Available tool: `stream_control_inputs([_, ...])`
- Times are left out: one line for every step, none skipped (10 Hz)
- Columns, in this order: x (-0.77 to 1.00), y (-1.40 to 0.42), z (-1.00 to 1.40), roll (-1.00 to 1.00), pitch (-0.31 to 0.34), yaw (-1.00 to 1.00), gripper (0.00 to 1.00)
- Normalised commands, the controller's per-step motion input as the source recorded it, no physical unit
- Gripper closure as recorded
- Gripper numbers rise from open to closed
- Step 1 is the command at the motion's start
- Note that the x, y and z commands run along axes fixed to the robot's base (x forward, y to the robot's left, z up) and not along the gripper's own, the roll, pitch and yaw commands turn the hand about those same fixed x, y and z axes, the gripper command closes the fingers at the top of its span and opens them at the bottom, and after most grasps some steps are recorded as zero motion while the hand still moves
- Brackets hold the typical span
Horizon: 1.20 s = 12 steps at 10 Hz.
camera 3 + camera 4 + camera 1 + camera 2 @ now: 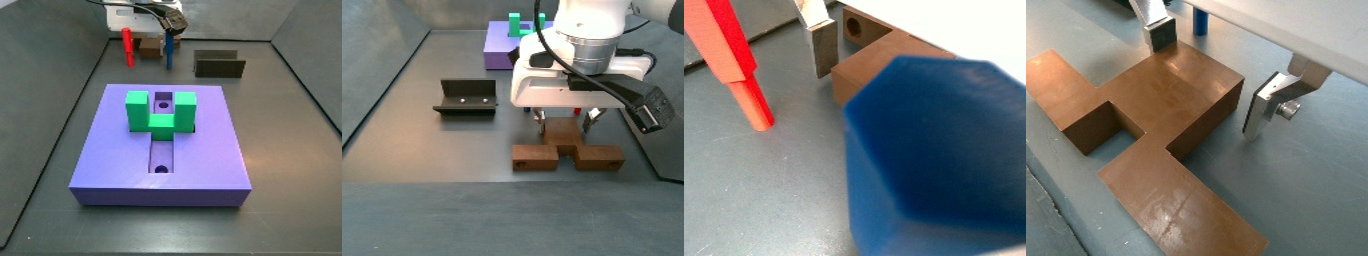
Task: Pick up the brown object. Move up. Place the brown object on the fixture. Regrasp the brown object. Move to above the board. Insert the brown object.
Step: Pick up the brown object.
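My gripper (564, 124) low over the brown object (567, 156) on the floor, fingers (1275, 102) spread wide astride its wide stem, gripping nothing, fixture (466, 97) well apart, board (162, 140) far off

1. The brown object (567, 155) lay flat on the grey floor, a stepped T-shaped block straddled by the open gripper (565, 122).
2. The fixture (468, 98) stood apart to the left, dark and boxy.
3. The board (163, 147), a purple slab, carried a green U-shaped block (160, 111) over its groove.
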Motion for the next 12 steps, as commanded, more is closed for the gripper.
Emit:
stream_control_inputs([0.0,0.0,0.0,0.0,0.0,0.0,0.0])
stream_control_inputs([0.0,0.0,0.0,0.0,0.0,0.0,1.0])
stream_control_inputs([0.0,0.0,0.0,0.0,0.0,0.0,1.0])
stream_control_inputs([0.0,0.0,0.0,0.0,0.0,0.0,1.0])
stream_control_inputs([0.0,0.0,0.0,0.0,0.0,0.0,1.0])
stream_control_inputs([0.0,0.0,0.0,0.0,0.0,0.0,1.0])
stream_control_inputs([0.0,0.0,0.0,0.0,0.0,0.0,1.0])
stream_control_inputs([0.0,0.0,0.0,0.0,0.0,0.0,1.0])
stream_control_inputs([0.0,0.0,0.0,0.0,0.0,0.0,1.0])
stream_control_inputs([0.0,0.0,0.0,0.0,0.0,0.0,1.0])
stream_control_inputs([0.0,0.0,0.0,0.0,0.0,0.0,1.0])
stream_control_inputs([0.0,0.0,0.0,0.0,0.0,0.0,1.0])
